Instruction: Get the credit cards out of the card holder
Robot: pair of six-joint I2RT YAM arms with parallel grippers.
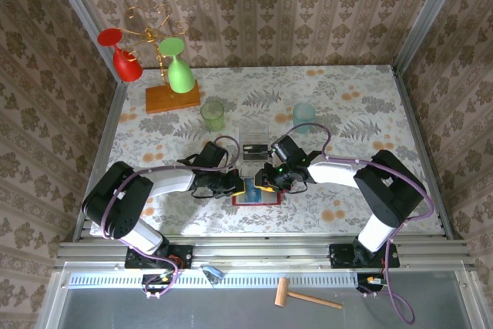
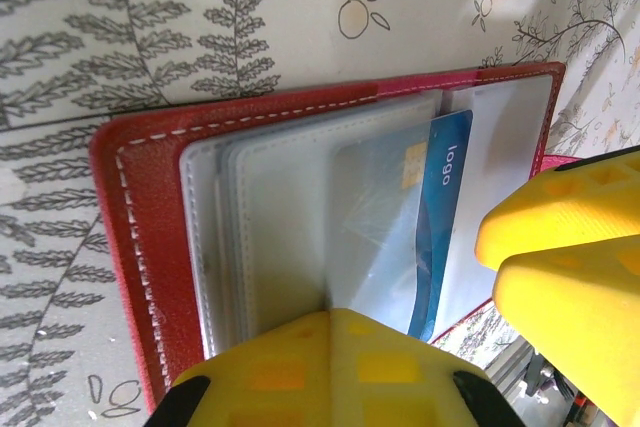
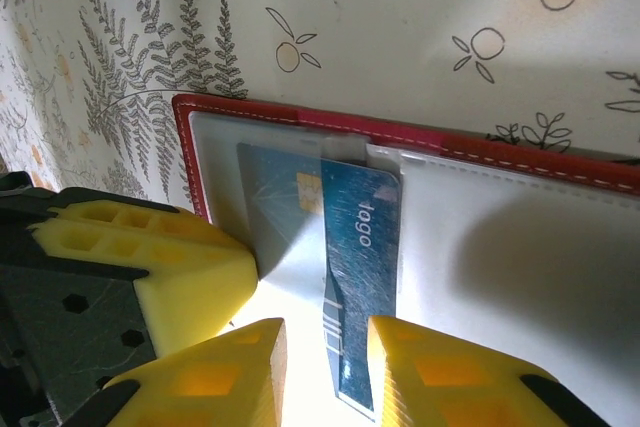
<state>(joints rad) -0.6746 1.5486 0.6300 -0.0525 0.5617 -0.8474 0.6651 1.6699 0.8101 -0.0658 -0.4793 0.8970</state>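
Top view: red card holder (image 1: 258, 199) open flat on surface (image 1: 347, 98), front centre, btwn both arms; left hand (image 1: 233, 184) and right hand (image 1: 268, 181) both down over it. Left wrist: left fingers (image 2: 330, 367) closed together, holding nothing, tip pressing on clear pockets (image 2: 280, 227); blue credit card (image 2: 447, 197) partway out of a pocket. Right wrist: right fingers (image 3: 440, 377) apart, straddling card's free end, light gap on one side, not clamped.

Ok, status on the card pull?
Left gripper shut, pressing on the open card holder. Right gripper open, astride the blue card, card not yet out. Clear box just behind, not interfering.
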